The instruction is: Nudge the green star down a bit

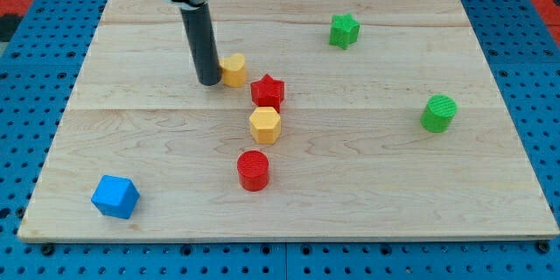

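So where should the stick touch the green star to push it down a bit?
There is no grabbing here, only pushing. My tip should meet the green star on its upper edge, coming from the view's top, probably centred so it slides straight rather than spinning off a point. Right now my tip sits far off to the view's left, beside the yellow block.

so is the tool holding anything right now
Nothing is held: my tip sits right beside the yellow block, on the view's left of it, far from the green star.
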You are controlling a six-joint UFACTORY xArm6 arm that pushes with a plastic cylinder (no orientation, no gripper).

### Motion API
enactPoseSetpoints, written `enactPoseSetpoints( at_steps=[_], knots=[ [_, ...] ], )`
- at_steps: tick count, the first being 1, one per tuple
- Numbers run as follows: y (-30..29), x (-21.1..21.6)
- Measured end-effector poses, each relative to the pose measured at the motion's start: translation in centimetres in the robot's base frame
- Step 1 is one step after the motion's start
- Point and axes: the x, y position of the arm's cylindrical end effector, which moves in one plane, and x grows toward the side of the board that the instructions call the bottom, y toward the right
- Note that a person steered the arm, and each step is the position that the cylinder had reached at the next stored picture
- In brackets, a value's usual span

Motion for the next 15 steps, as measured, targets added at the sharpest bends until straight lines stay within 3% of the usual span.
enactPoseSetpoints(
  at_steps=[4,5,6,7,9,10,11,12,13,15],
  knots=[
    [5.8,-2.1],
    [-0.2,-0.4],
    [-7.5,6.6],
    [-5.2,10.2],
    [1.9,-10.2],
    [12.7,-15.8],
    [18.9,-19.4],
    [26.7,-14.9],
    [25.6,-10.1],
    [10.1,-10.4]
  ],
)
